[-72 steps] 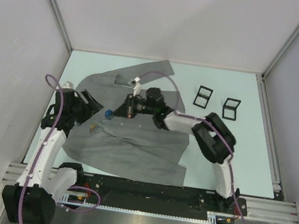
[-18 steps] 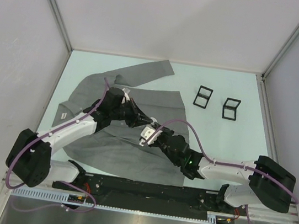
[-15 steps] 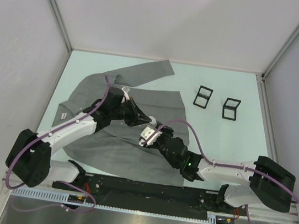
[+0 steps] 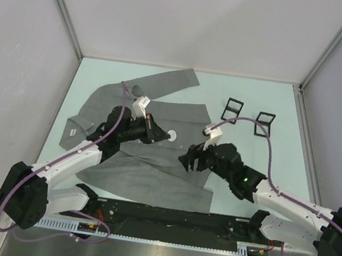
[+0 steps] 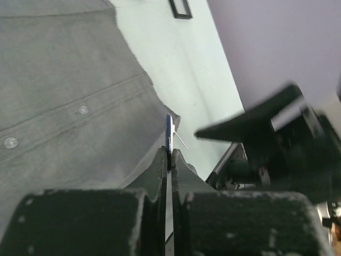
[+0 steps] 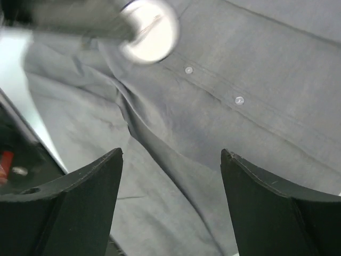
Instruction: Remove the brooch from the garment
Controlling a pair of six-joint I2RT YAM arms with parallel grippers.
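Brooch [image 5: 169, 133], edge-on, pinched in left jaws over garment [image 4: 150, 182] (right jaws spread nearby).

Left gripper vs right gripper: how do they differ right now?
The left gripper is shut; the right gripper stands wide open. The left gripper pinches the brooch edge-on; the right gripper holds nothing. Both hang over the grey garment.

Pale green table [image 4: 252, 92] bearing grey garment [image 4: 151, 179] and two black frames [image 4: 231, 110] [image 4: 264, 124]
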